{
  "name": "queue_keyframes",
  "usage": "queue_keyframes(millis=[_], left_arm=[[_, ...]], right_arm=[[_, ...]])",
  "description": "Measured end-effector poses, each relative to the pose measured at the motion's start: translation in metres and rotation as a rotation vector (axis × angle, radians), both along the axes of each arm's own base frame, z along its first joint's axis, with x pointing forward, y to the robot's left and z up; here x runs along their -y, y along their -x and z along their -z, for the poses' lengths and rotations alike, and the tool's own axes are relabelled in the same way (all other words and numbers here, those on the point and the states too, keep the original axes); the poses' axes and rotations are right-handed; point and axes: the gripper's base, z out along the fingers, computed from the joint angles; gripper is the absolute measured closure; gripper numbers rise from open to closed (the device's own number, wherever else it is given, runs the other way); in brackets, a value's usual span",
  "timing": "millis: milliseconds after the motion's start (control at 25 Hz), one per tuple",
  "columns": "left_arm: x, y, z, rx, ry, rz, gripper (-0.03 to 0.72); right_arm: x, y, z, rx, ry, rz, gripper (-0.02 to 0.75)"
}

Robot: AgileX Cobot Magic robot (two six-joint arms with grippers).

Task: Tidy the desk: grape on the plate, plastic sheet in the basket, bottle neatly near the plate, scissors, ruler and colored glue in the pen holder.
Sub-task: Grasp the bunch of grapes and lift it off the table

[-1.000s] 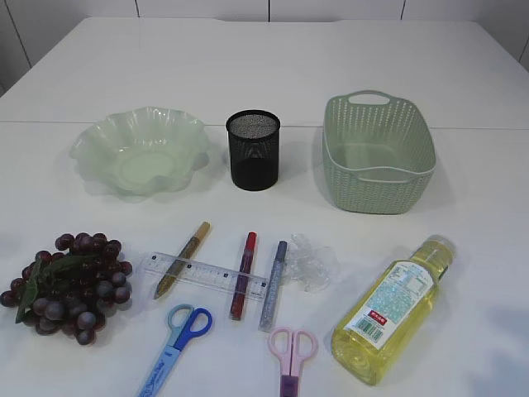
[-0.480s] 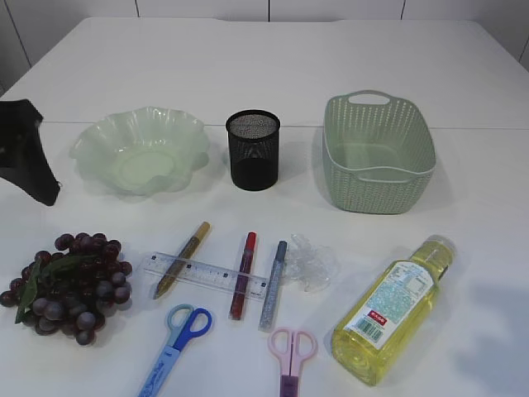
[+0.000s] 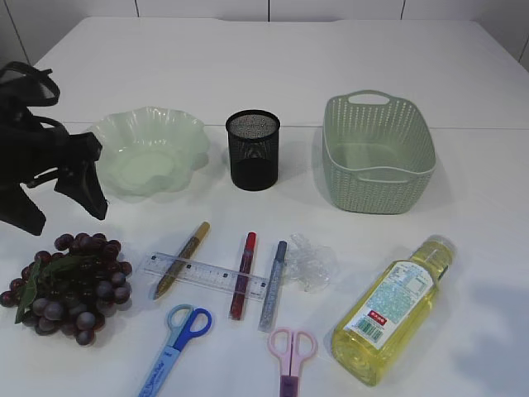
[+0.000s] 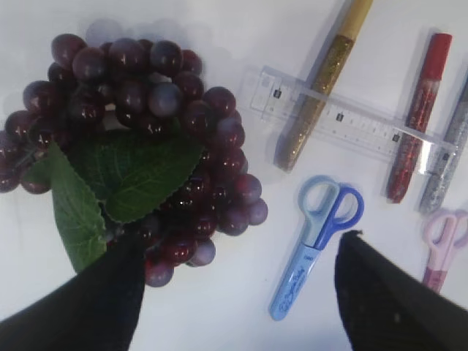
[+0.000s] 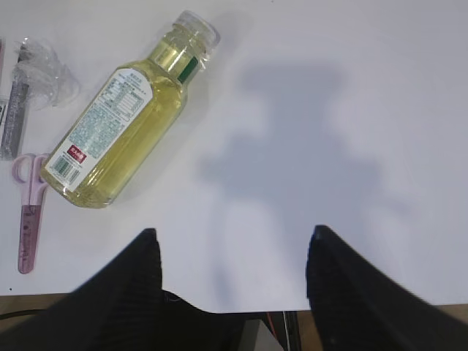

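Observation:
A bunch of dark grapes with green leaves lies at the front left; it also shows in the left wrist view. My left gripper hovers open just above and behind it, empty. A clear ruler lies over three glue sticks: gold, red and silver. Blue scissors and pink scissors lie in front. Crumpled plastic sheet sits beside the yellow bottle, which lies on its side. My right gripper is open and empty over the table's front right edge.
A pale green wavy plate stands at the back left, a black mesh pen holder in the middle and a green basket at the back right. The table's front edge shows in the right wrist view.
My left arm has come in from the left edge and moved right, now above the grapes. Nothing on the table has moved.

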Motion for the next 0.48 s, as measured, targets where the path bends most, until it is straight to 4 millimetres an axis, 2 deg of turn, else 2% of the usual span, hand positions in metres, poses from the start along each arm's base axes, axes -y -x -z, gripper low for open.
queue_keyframes(millis=[480], left_arm=[[0.003, -0.017, 0.038, -0.067, -0.016, -0.037, 0.099]], right_arm=[[0.000, 0.000, 0.000, -0.002, -0.001, 0.002, 0.248]])
